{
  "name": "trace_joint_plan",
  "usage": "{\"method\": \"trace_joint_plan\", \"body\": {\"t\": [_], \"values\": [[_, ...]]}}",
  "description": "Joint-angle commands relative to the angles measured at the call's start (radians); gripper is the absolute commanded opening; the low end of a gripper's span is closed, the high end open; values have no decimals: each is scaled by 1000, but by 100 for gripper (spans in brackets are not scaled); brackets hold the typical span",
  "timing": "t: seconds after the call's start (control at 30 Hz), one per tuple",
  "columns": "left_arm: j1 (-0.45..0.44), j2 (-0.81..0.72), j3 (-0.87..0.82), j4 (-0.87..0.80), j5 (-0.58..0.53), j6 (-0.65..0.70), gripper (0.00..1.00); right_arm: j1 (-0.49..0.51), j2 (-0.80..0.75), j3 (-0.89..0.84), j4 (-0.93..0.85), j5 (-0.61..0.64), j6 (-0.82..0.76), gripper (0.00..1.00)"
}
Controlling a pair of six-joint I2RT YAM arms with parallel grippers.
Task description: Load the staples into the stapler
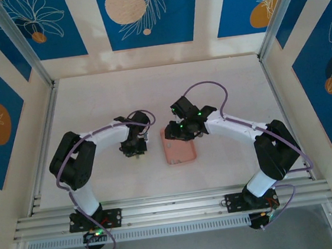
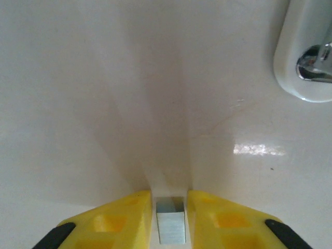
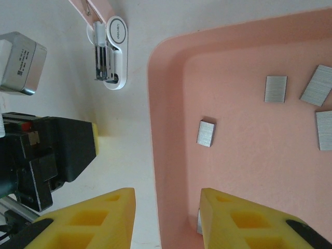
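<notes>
Status: left hand [image 2: 170,199] is open around one staple strip [image 2: 170,228]. The small grey metal block sits squarely between the two yellow fingers [image 2: 119,220], just above the white desk [image 2: 78,104]. The rounded white end of the stapler [image 2: 290,72] sits in the upper right corner of the left wrist view, with a chrome part showing inside it. It is apart from the strip between the fingers.

Right hand [image 3: 167,194] is apart. Its fingers straddle the left wall of the salmon-pink tray [image 3: 166,104], one outside on the desk side and one inside the tray. I can't tell whether either finger touches the wall.

The loose staples [image 3: 206,133] lie flat on the tray floor. One is near the left wall and three more are toward the right edge. Another is half hidden behind the inner finger (only a sliver shows).

In the right wrist view the stapler lies on the desk just beyond the tray's corner. It is opened up, with its metal channel exposed and a pink part running off the top of frame. From overhead, the left hand is low at the desk just left of the tray, and the right hand is over the tray's far end.
</notes>
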Motion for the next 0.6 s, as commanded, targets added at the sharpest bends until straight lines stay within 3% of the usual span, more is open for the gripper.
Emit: {"method": "trace_joint_plan", "body": {"t": [0.0,0.3,0.57], "values": [[-11,26,-16,-12,6,-12,26,-6,-37,-19,-6,-12,4,38],[-12,-1,-35,-2,-10,-1,15,-5,-58,-28,-6,1,10,37],[-12,-166,-44,36,-94,21,13,-13,-152,-102,78,55,25,37]]}}
